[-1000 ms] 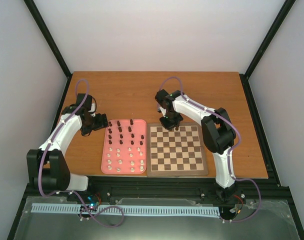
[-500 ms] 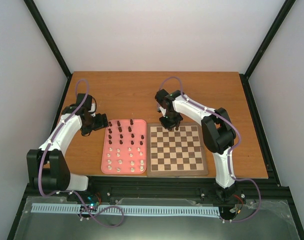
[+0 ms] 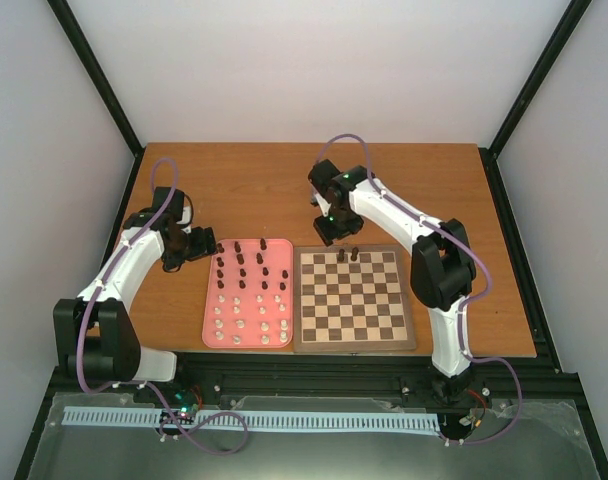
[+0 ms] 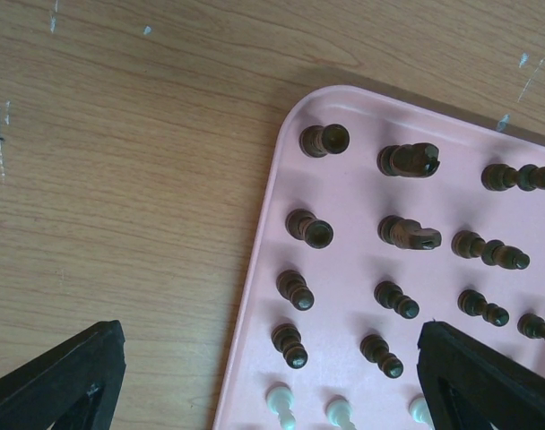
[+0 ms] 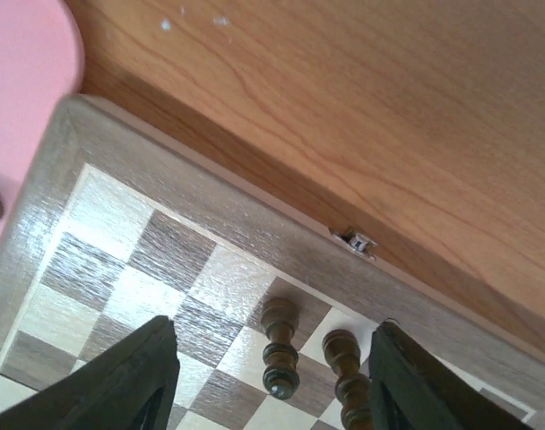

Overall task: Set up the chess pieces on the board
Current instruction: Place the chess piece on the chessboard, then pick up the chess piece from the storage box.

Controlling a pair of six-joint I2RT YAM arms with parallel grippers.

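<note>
Right tool point(image 3: 330, 231) spread, nothing pinched, held above far edge of board point(image 3: 352, 300). Two dark pieces point(image 5: 280, 348) stood upright on far row, on adjacent squares, long axes vertical. Left tool point(image 3: 198, 244) spread wide, empty, held across left rim of pink tray point(image 3: 210, 300) near far corner, partly over worktop point(image 3: 244, 185). Tray filled with rows of pieces: dark pegs point(image 4: 398, 300) in far rows, cream pegs point(image 3: 242, 324) in near rows, all upright.

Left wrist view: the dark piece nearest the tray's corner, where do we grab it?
Probably best to pinch the corner piece by its head, coming straight down from above. It stands upright with neighbours close on two sides, while the side toward the rim of the pink tray is free.
</note>
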